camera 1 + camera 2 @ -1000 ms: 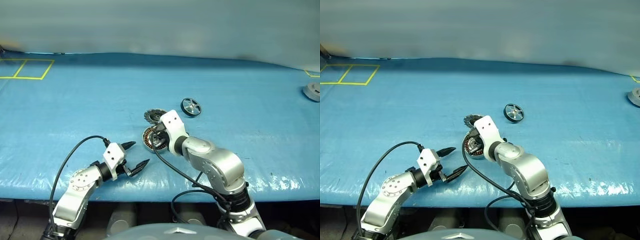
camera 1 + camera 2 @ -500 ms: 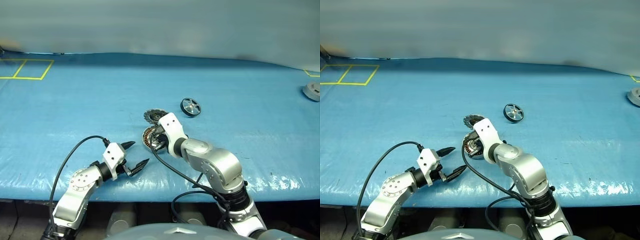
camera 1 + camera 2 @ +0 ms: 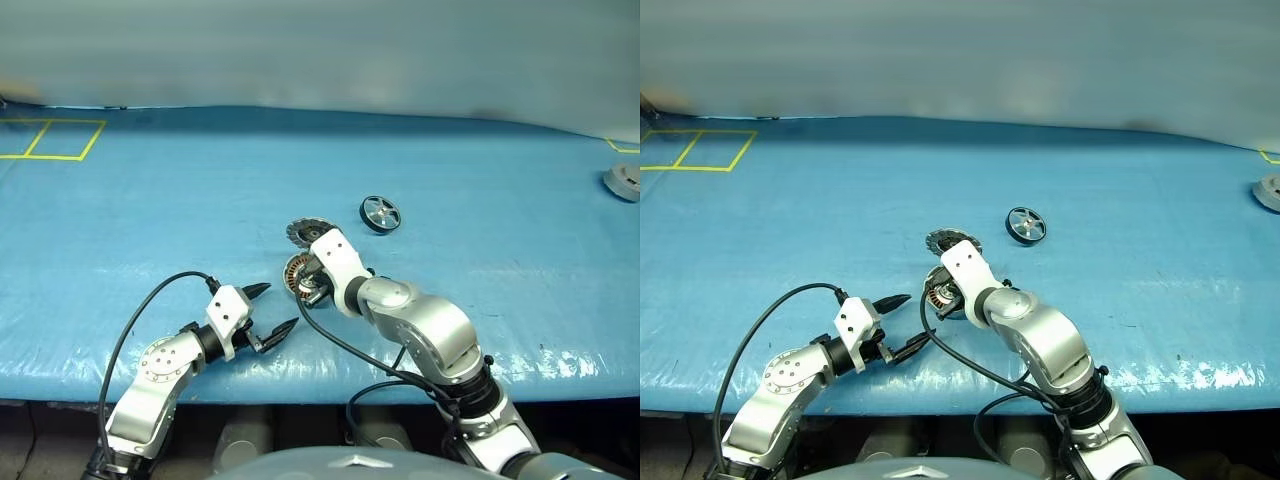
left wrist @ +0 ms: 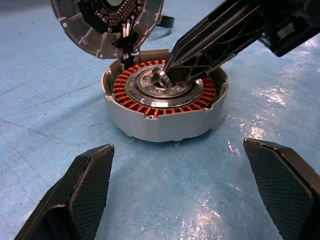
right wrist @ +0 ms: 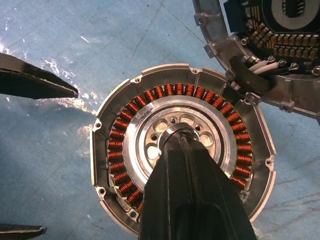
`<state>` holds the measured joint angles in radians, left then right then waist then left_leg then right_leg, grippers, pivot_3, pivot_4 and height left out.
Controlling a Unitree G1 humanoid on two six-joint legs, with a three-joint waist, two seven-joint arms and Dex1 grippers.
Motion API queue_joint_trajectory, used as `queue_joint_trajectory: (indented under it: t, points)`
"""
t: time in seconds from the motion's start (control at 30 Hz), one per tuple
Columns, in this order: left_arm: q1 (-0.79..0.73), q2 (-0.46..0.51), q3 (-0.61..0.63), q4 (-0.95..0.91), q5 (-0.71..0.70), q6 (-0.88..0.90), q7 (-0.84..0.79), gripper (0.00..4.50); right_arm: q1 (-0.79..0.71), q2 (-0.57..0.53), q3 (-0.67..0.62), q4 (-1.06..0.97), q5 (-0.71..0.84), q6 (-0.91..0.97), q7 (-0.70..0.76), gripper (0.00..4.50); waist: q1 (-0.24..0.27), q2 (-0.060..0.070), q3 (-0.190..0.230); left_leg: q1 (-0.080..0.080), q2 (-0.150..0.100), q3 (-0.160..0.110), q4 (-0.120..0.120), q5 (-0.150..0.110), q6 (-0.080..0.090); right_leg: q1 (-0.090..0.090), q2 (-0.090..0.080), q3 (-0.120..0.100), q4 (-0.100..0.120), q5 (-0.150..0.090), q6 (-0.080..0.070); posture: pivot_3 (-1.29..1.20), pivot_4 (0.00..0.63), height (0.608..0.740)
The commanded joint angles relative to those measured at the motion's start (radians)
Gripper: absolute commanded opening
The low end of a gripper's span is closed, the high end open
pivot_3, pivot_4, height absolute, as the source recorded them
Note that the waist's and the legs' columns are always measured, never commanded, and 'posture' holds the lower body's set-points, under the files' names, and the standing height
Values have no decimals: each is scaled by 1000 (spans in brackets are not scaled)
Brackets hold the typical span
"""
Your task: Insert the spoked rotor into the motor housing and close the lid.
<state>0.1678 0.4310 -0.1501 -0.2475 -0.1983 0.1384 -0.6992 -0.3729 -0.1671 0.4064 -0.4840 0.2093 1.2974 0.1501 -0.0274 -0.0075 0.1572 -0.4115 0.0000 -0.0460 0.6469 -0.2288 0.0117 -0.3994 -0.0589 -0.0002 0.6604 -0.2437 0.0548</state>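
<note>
The motor housing [image 4: 165, 107] lies open-side up on the blue sheet, with copper windings ringing a silver hub. My right gripper [image 5: 183, 136] is shut, and its black tips rest on that hub with a small metal ring between them. The lid [image 3: 306, 232] lies just behind the housing, circuit-board side up, joined to it by short wires [image 5: 260, 70]. Farther back and to the right sits the spoked rotor [image 3: 380, 213], apart from both grippers. My left gripper [image 3: 282, 305] stands open near the table's front, pointing at the housing from a short way off.
Blue sheeting [image 3: 150, 210] covers the table, and its front edge runs just under both arms. A grey round part [image 3: 625, 182] sits at the far right edge. Yellow tape squares [image 3: 50, 138] mark the back left corner. A black cable [image 3: 150, 310] loops over my left arm.
My right hand has rolled a little and edged left over the housing, tips still on the hub. The left arm has not moved.
</note>
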Motion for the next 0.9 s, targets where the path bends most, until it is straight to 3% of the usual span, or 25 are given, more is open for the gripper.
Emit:
queue_joint_trajectory:
  t: [0.03, 0.9]
  points:
    - [1, 0, -4, -15, -2, -14, -3, 4500, -18, 0, -3, -53, -7, -13, -1, 17, 0, 0, 0, 0, 0, 0, 0, 0, 0, 0, 0, 0, 0, 0, 0, 0, 150, 740]
    - [9, -1, -2, -20, -1, -10, 5, 4500, -1, 23, 13, 17, -14, -49, 14, 17, 0, 0, 0, 0, 0, 0, 0, 0, 0, 0, 0, 0, 0, 0, 0, 0, 150, 740]
